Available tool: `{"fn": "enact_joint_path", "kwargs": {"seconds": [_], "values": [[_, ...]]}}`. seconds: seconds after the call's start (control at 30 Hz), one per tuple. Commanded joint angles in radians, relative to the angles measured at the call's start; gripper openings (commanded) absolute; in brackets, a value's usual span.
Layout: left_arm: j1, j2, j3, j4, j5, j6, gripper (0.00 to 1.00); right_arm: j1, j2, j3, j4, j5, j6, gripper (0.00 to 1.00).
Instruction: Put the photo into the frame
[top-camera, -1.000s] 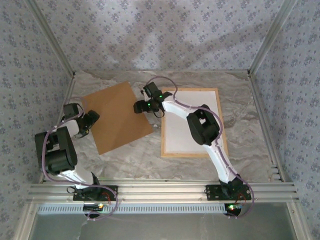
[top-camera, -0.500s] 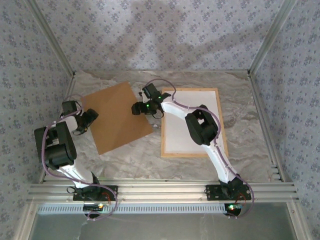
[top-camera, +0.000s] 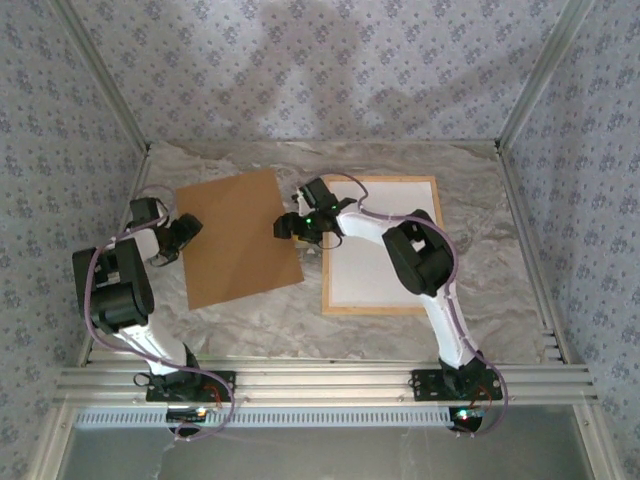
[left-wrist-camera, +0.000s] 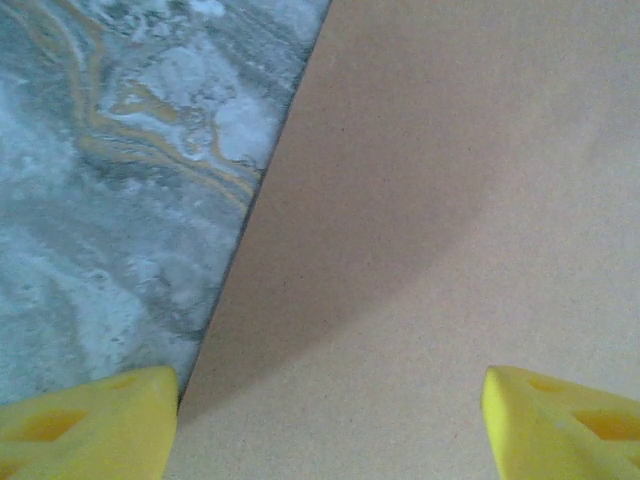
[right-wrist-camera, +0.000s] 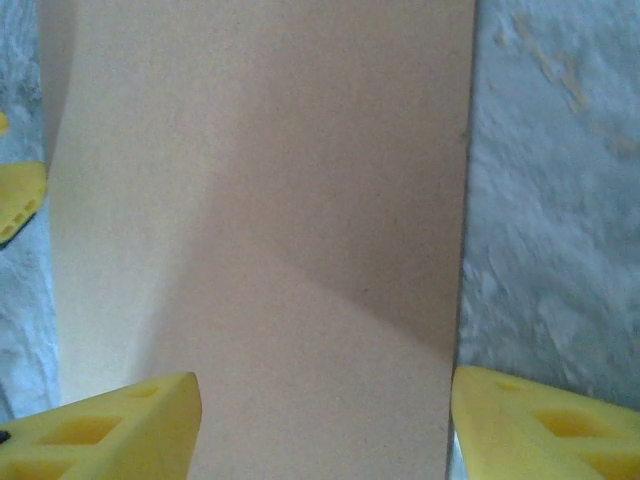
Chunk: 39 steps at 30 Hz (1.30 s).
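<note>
Wrist views: the left gripper (left-wrist-camera: 330, 425) and right gripper (right-wrist-camera: 325, 425) are each holding yellow fingers (left-wrist-camera: 90, 420) spread wide, straddling opposite edges of the brown backing board (left-wrist-camera: 450, 200), clamping nothing. Overhead view: the frame (top-camera: 385, 309) is lying on the table's right half, beside the board, enclosing a white sheet (top-camera: 360, 275); I am failing to tell whether that is the photo. Grey marbled tabletop (top-camera: 490, 210) and floral-papered walls (top-camera: 330, 70) are surrounding everything

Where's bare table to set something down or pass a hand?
Free: the table strip between the front rail and the brown board and frame; right of the frame; the far strip behind both. Crowded: board-frame gap, right gripper there; board's left edge, left gripper there.
</note>
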Motion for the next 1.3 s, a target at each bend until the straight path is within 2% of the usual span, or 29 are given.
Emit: {"fn": "enact_joint_path", "kwargs": {"seconds": [0.0,0.17,0.67,0.8,1.13,1.2,1.27], "values": [[-0.055,0.062,-0.022,0.047,0.242,-0.038,0.79,0.001,-0.068,-0.067,0.094,-0.013,0.112,0.68],[-0.057,0.065,-0.018,0.069,0.282,-0.056,0.79,-0.005,-0.071,-0.101,0.135,0.028,0.158,0.68],[-0.071,-0.019,-0.055,0.121,0.302,-0.123,0.77,-0.027,-0.04,-0.117,0.225,-0.002,0.216,0.75],[-0.073,-0.008,-0.065,0.128,0.287,-0.12,0.77,-0.033,-0.074,-0.142,0.304,-0.038,0.211,0.71],[-0.072,0.026,-0.092,0.144,0.261,-0.108,0.77,-0.037,-0.158,-0.247,0.543,-0.15,0.241,0.54],[-0.071,0.027,-0.096,0.146,0.257,-0.104,0.77,-0.037,-0.175,-0.267,0.547,-0.14,0.228,0.54],[-0.071,0.027,-0.097,0.137,0.241,-0.094,0.77,-0.039,-0.192,-0.255,0.452,-0.094,0.157,0.55]]}}
